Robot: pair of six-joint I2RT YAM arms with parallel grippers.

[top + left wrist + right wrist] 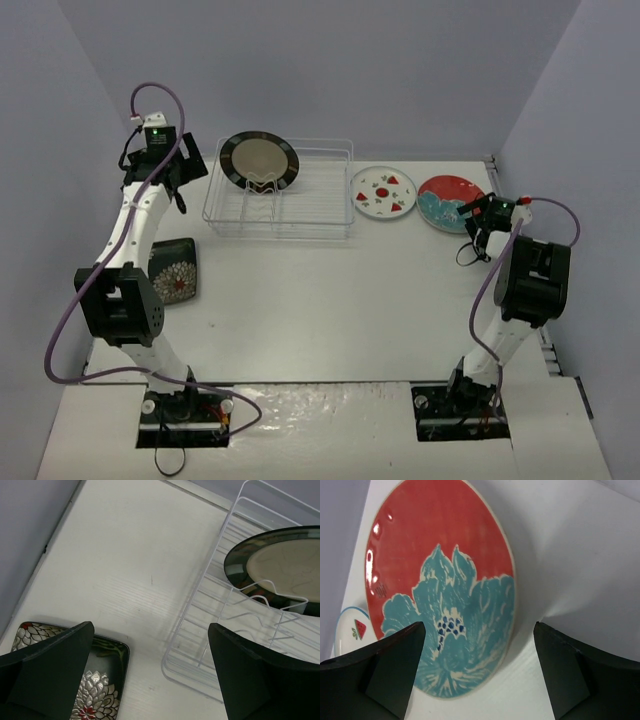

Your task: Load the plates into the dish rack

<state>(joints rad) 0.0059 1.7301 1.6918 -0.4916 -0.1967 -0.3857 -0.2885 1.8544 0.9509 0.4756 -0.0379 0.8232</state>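
Note:
The black-rimmed beige plate (259, 160) stands upright in the left end of the white wire dish rack (320, 215), also in the left wrist view (280, 567). The spotted white plate (384, 192) and the red-and-teal plate (447, 201) lie flat right of the rack. The black floral square plate (175, 270) lies at the left edge, partly under the left arm. My left gripper (185, 172) is open and empty, above the table left of the rack (200, 645). My right gripper (472, 212) is open and empty, its fingers straddling the near edge of the red-and-teal plate (440, 590).
Grey walls enclose the table on the left, back and right. The floral plate (95, 695) lies close to the left wall. The spotted plate's rim (352, 630) shows beside the red-and-teal plate. The rack's right part holds nothing.

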